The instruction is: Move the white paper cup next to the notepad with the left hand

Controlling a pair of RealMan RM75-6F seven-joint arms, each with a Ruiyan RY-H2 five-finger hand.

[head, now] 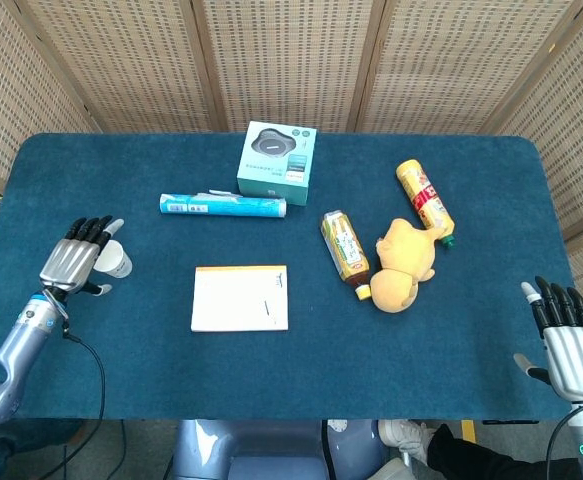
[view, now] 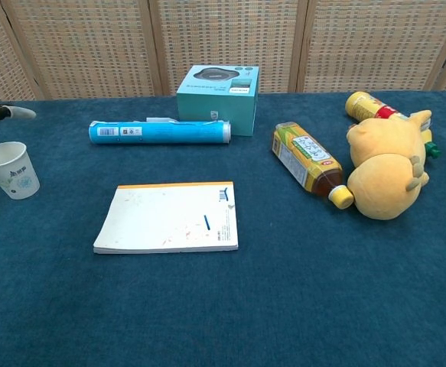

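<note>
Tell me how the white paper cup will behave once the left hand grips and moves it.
The white paper cup looks thin-walled, so it probably crushes under a firm squeeze. It seems empty, likely very light. Standing upright on a narrow base, it may tip if the left hand nudges it.

The white paper cup (view: pixel 10 170) stands upright at the far left of my chest view, mouth up, with a faint bluish print on its side. In my head view it sits left of centre, partly covered by my left hand (head: pixel 75 262), whose fingers are spread around it without closing on it. The notepad (head: pixel 240 298) lies flat near the middle, white page up, an orange strip along its top edge, well apart from the cup.
</note>
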